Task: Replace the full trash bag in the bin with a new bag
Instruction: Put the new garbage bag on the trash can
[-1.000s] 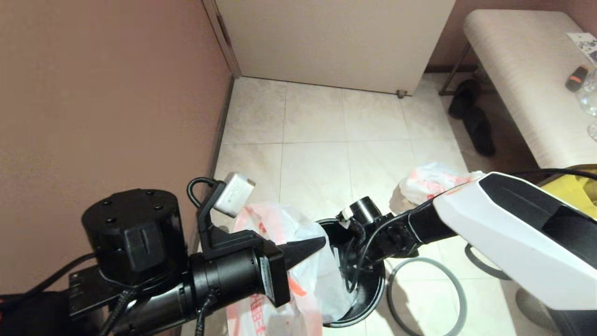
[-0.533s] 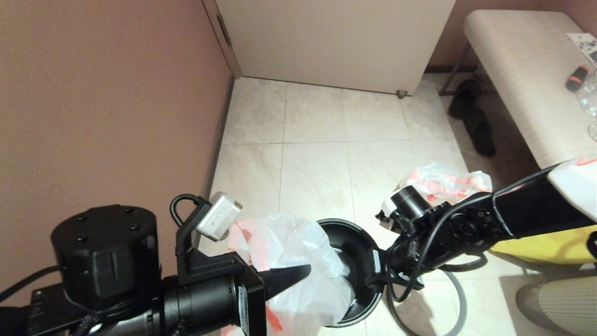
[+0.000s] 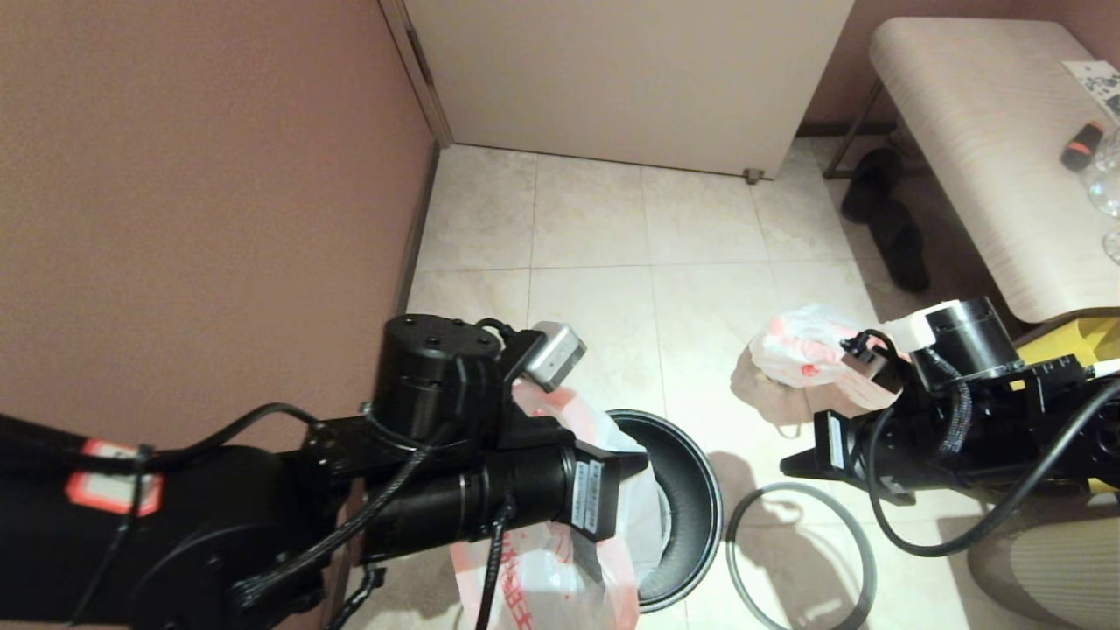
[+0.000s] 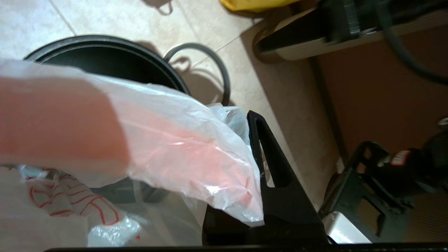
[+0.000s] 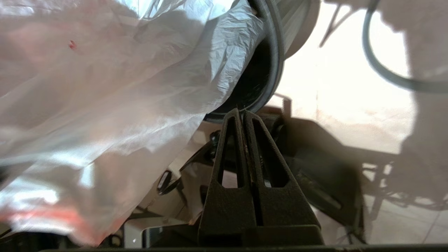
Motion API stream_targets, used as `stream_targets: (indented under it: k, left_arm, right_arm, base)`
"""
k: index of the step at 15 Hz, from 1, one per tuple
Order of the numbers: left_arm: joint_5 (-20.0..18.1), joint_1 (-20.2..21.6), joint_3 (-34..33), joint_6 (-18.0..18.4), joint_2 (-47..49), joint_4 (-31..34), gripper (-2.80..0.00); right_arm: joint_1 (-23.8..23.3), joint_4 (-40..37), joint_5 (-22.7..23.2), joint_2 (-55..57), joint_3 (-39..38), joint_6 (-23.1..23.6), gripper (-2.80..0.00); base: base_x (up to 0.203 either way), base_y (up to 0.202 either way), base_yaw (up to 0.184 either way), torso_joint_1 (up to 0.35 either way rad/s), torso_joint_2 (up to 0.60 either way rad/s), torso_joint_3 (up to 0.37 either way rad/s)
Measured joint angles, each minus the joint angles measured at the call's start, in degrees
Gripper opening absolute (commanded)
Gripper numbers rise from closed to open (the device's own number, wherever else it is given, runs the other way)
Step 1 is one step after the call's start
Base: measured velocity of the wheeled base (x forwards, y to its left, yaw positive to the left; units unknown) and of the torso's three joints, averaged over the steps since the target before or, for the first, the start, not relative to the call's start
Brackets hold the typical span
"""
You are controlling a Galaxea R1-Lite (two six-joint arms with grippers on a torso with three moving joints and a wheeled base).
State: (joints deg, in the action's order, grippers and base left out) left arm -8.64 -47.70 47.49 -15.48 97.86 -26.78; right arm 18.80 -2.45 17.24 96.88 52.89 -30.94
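The black bin (image 3: 696, 490) stands on the tiles with the new bag (image 3: 560, 569), limp white with orange-pink print, draped over its left rim and partly inside. My left gripper (image 3: 632, 459) sits at that rim, shut on the new bag (image 4: 168, 140); one finger (image 4: 273, 164) shows and the film hides the other. My right gripper (image 3: 792, 464) hangs to the right of the bin, shut and empty, its tips (image 5: 240, 112) just short of the bin rim (image 5: 276, 70). The full trash bag (image 3: 801, 350) lies bunched on the floor behind it.
The grey hoop (image 3: 862, 542) lies flat on the floor to the right of the bin. A brown wall (image 3: 175, 175) runs close on the left. A bench (image 3: 989, 157), black slippers (image 3: 884, 219) and a yellow fabric bag (image 3: 1076, 346) are on the right.
My right gripper has come out of the bin's mouth and drawn back to the right. My left arm has sunk a little at the bin's left rim, still holding the new bag.
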Motion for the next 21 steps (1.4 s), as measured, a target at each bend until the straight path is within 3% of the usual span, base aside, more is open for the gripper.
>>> stream_targets:
  k: [2,6,7,10,14,16,18,21]
  left_arm:
    - [1.13,0.18,5.19,-0.12,5.33,3.37,-2.8]
    - [2.9,-0.7,13.18,0.02,12.9,4.1,-2.8]
    - [3.59,-0.85,15.66,0.1,14.6,4.2,0.0]
    - [4.46,-1.38,20.35,0.93,18.83,4.4,0.0]
    - [6.94,-2.48,19.72,0.85,17.11,7.09,0.0]
    - [10.93,-4.9,19.87,0.04,14.26,15.88,0.0]
    - [15.11,-7.64,21.11,-4.42,10.98,26.7,0.0]
    - [16.16,-10.61,21.2,-9.41,4.86,35.66,0.0]
  right_arm:
    - [-0.44,0.97,-1.34,-1.99,-1.1,0.68,-2.8]
    - [-0.44,8.64,-5.09,-4.05,-3.81,0.76,-2.8]
    - [-0.44,8.62,-5.11,-4.89,-4.3,0.73,-2.8]
    - [-0.47,7.84,-4.89,-7.6,-5.71,0.46,-2.8]
    - [-0.34,4.73,-5.08,-10.05,-5.44,0.6,-2.8]
    - [-0.34,3.95,-5.15,-10.49,-5.34,0.6,-2.8]
    - [-0.34,2.49,-5.26,-10.64,-5.35,0.6,-2.8]
    - [-0.36,2.27,-5.7,-10.74,-6.03,0.55,-2.8]
  base:
    - [0.0,0.0,0.0,0.0,0.0,0.0]
    - [0.0,0.0,0.0,0.0,0.0,0.0]
    - [0.0,0.0,0.0,0.0,0.0,0.0]
    - [0.0,0.0,0.0,0.0,0.0,0.0]
    - [0.0,0.0,0.0,0.0,0.0,0.0]
    - [0.0,0.0,0.0,0.0,0.0,0.0]
    - [0.0,0.0,0.0,0.0,0.0,0.0]
    - [0.0,0.0,0.0,0.0,0.0,0.0]
